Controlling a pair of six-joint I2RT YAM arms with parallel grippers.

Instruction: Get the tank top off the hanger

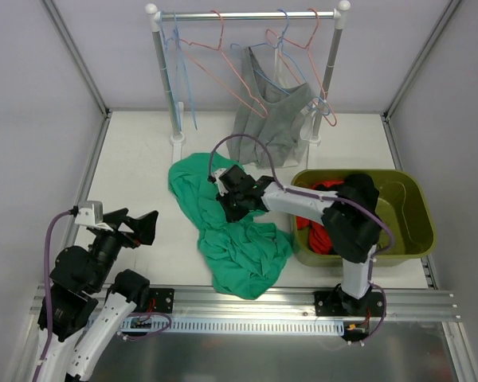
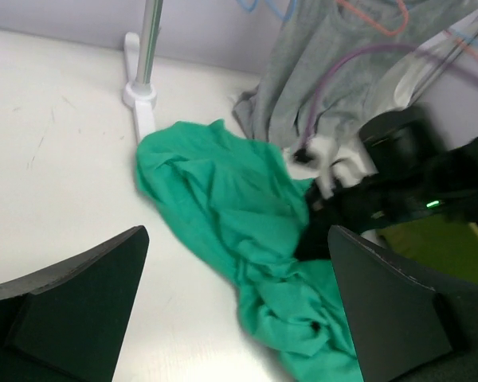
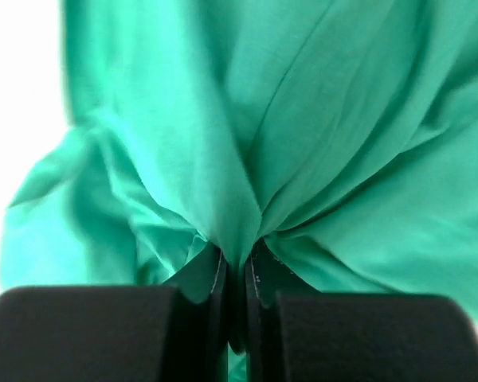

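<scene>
In the top view, the right gripper point(image 1: 227, 196) at mid-frame is clamped on the green garment point(image 1: 243, 243), which lies crumpled on the table point(image 1: 135, 159). The grey tank top point(image 1: 272, 119) hangs from the rail point(image 1: 247, 15) at upper centre. The left gripper point(image 1: 137, 226), lower left, stands with fingers apart and empty. The left wrist view shows the green garment point(image 2: 223, 215) centred and the grey tank top point(image 2: 327, 72) at upper right. In the right wrist view, the fingers point(image 3: 215, 314) pinch a green fold.

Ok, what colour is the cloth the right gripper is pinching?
Bright green. The cloth shows best in the right wrist view, bunched in the right gripper.
</scene>
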